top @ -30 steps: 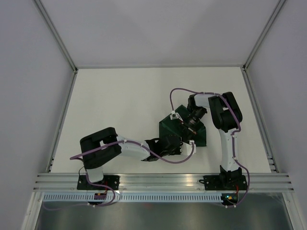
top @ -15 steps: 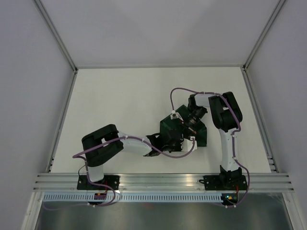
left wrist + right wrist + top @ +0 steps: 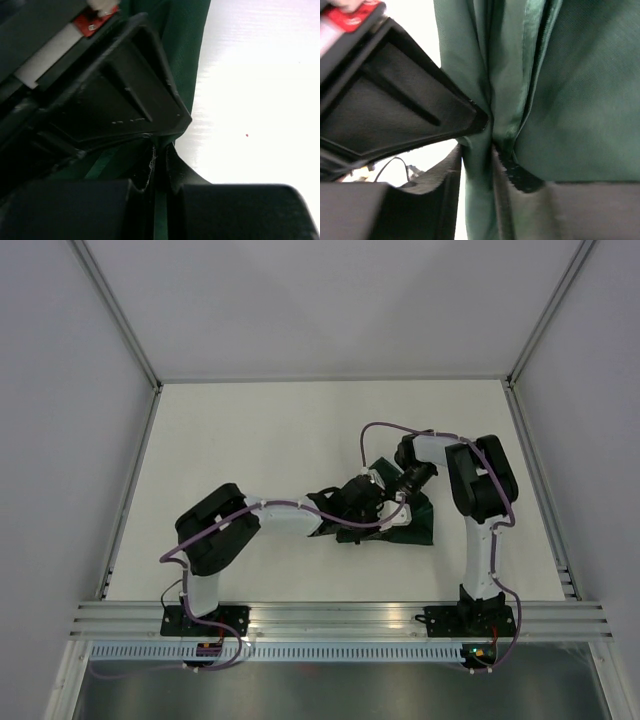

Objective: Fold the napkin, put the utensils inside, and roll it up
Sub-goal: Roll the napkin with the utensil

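Note:
The dark green napkin lies bunched and folded right of the table's middle. My left gripper and right gripper meet over its left part, almost touching. In the left wrist view my left gripper is shut on a thin fold of the napkin, with the right gripper's black finger just beyond. In the right wrist view my right gripper is opening around a bunched fold of the napkin. The knife is hidden.
The white table is walled on the left, right and far sides. An aluminium rail runs along the near edge by the arm bases. Purple cables loop over both arms.
My left gripper has closed on the napkin beside the right gripper. The napkin is still bunched.

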Controlling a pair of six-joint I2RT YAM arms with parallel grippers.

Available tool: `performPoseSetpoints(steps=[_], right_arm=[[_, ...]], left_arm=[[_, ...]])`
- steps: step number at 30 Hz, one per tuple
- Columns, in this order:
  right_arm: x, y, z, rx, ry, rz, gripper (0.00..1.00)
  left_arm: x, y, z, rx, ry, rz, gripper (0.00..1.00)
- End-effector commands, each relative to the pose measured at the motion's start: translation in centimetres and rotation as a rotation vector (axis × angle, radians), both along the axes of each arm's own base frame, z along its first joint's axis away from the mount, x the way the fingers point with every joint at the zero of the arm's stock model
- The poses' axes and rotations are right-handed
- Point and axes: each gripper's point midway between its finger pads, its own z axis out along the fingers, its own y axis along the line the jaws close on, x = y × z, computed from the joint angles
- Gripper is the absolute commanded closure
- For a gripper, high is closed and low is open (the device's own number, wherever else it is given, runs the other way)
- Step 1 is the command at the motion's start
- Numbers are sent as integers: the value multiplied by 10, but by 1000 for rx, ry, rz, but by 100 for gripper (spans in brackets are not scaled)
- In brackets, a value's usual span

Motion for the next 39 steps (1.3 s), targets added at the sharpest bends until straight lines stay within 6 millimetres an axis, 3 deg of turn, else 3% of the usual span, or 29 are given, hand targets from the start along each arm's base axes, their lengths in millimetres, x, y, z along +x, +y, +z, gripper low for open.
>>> performPoseSetpoints(steps=[1,7,11,16,17,19,20,21,24,31,39], right_arm=[[72,4,-16,9,-399,-30,61],[107,-4,16,-3,-586,-206,52],[114,-19,28,-6,-636,-311,50],[118,-33,60,43,-734,-388,51],[111,-37,59,41,-740,-391,51],[106,-38,77,67,-827,-381,50],[94,-39,73,69,-823,-377,49],[92,-39,87,89,-886,-377,47],[71,-41,86,105,-935,-322,45],[25,-37,56,58,-989,-172,45],[1,-28,44,41,-1042,-80,44]], left_arm=[[-29,24,-39,113,269,13,98],[-30,24,-38,86,420,40,98],[-35,25,-40,86,510,43,98],[-37,24,-44,105,615,52,98],[-38,25,-51,124,642,58,98],[-33,21,-50,127,670,69,98],[-35,23,-51,144,701,86,98],[-36,24,-56,156,722,93,98],[-32,24,-61,178,770,129,98],[-20,26,-68,228,871,230,98],[-12,26,-71,234,938,289,98]])
